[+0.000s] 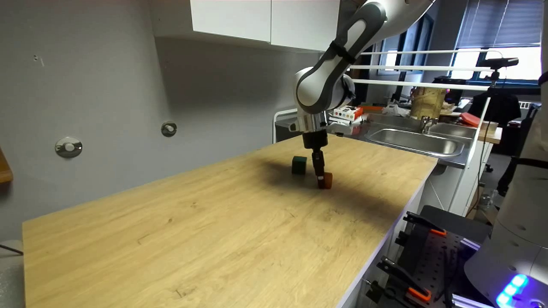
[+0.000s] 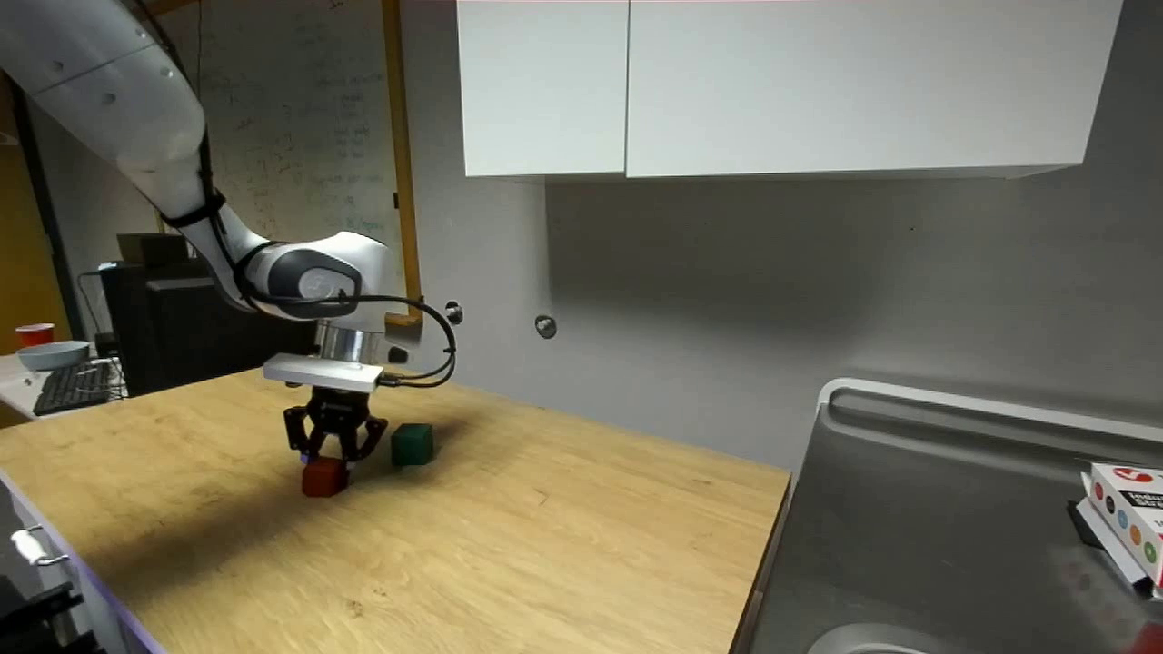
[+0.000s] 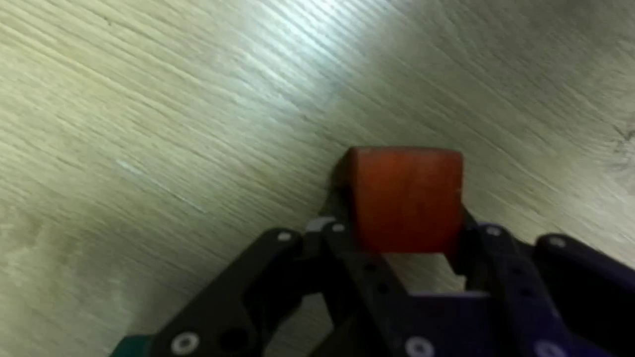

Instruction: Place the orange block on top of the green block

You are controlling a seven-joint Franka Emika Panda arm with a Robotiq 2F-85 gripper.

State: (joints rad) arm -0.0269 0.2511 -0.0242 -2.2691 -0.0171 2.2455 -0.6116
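Note:
The orange block point(image 1: 328, 180) is at the tabletop, between my fingertips. It also shows in an exterior view point(image 2: 324, 477) and in the wrist view point(image 3: 407, 198). My gripper point(image 3: 406, 225) points down, with a finger against each side of the block. Its fingers also show in both exterior views, at the gripper point(image 1: 320, 182) and the gripper point(image 2: 332, 451). Whether the block touches the table cannot be told for sure. The green block point(image 1: 299, 165) stands on the table a short way off, toward the wall point(image 2: 412, 444). Only its corner point(image 3: 130, 347) shows in the wrist view.
The wooden table point(image 1: 192, 239) runs along the grey wall point(image 1: 107, 107). White cabinets point(image 2: 818, 82) hang above the table. A metal sink point(image 1: 415, 141) and a white box point(image 2: 1131, 509) lie past the table's end.

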